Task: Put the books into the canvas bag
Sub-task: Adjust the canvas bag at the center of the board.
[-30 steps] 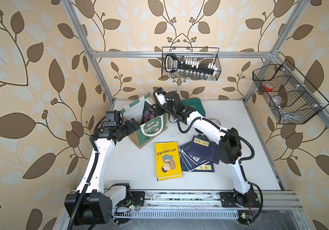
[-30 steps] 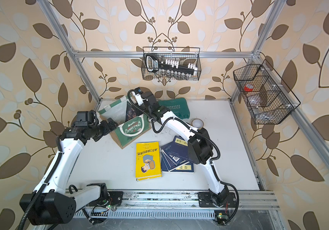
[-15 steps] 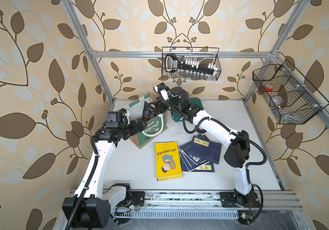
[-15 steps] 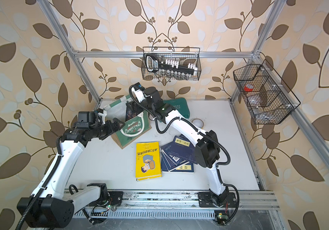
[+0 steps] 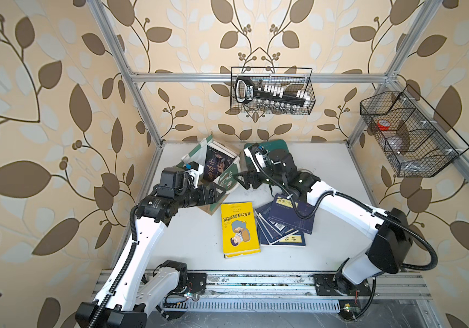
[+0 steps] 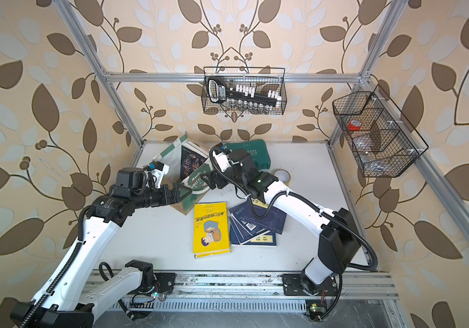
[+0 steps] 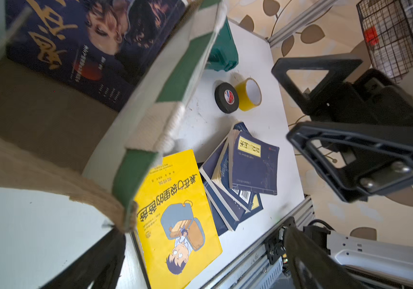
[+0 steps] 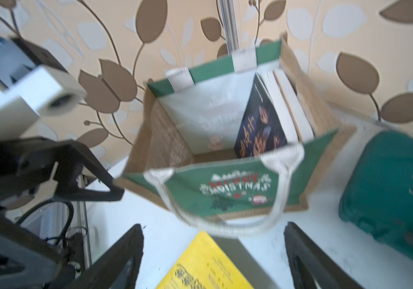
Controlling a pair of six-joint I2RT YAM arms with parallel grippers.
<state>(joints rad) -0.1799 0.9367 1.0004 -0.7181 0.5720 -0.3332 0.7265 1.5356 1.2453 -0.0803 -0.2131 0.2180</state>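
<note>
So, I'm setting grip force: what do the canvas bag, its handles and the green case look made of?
Canvas bag: coarse tan burlap with an open matte weave, green printed panels and a smooth whitish lining.
Handles: braided white rope, probably cotton.
Green case: likely moulded plastic, going by its rounded rigid shape and slight sheen. The view is blurred, so this is unsure.

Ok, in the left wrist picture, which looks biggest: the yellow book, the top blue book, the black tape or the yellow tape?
1. yellow book, though it lies nearest the camera.
2. top blue book.
3. black tape and yellow tape: they look about alike, so no ranking.
</note>
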